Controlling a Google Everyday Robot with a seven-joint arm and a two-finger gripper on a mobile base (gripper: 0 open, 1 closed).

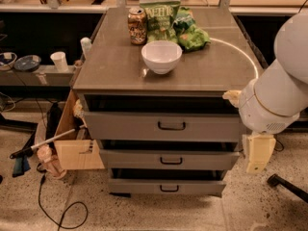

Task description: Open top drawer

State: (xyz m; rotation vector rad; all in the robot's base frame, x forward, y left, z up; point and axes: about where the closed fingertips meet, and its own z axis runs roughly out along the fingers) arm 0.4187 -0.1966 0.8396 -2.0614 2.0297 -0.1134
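The top drawer (125,126) is the widest grey front of the three, with a small black loop handle (172,126) at its centre. It stands slightly out, with a dark gap under the cabinet top. My gripper (258,154), a cream part below the big white arm (281,97), hangs beside the cabinet's right edge. It is level with the middle drawer (130,159), right of the top drawer's front and apart from the handle.
On the cabinet top (115,71) stand a white bowl (161,57), a can (137,26) and green snack bags (178,23). The bottom drawer (139,186) is the narrowest. A cardboard box (72,143), a mop handle and a cable lie on the floor at left.
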